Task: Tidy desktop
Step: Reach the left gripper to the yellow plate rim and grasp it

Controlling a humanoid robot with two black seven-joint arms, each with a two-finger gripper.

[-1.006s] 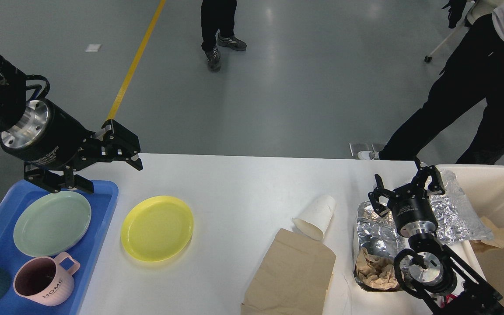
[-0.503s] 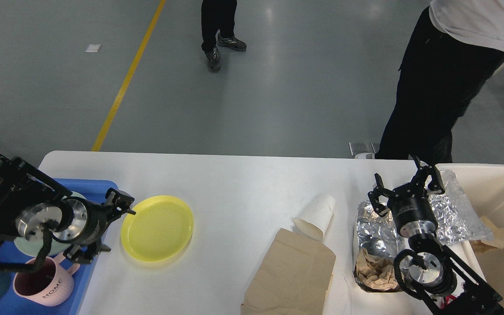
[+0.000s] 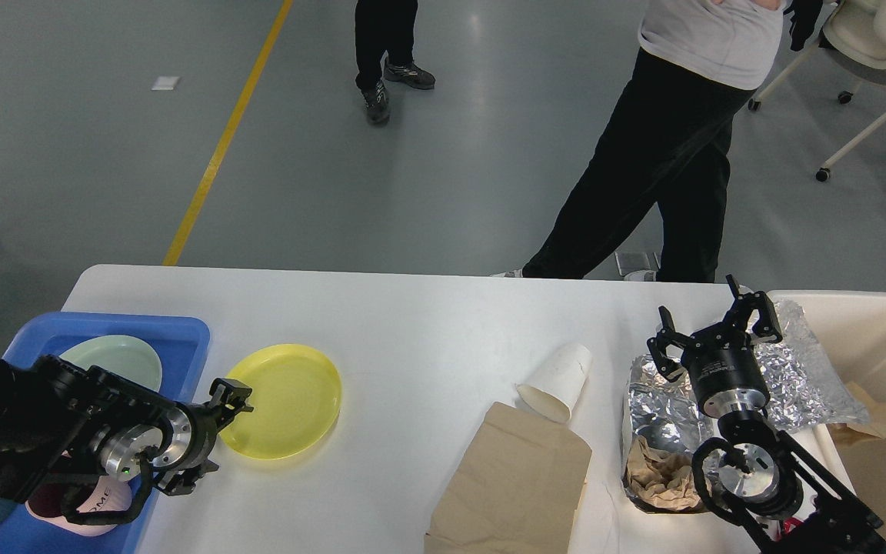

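One mug (image 3: 93, 504) reads "OME"; right end effector (image 3: 712, 332) fingers apart, left (image 3: 216, 435) unclear.

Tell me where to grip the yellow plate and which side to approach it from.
Grip the yellow plate by its raised rim at the left edge, coming in low from the left. It lies flat on the desktop, so only the thin rim offers purchase, and the left pincer is already beside that edge.
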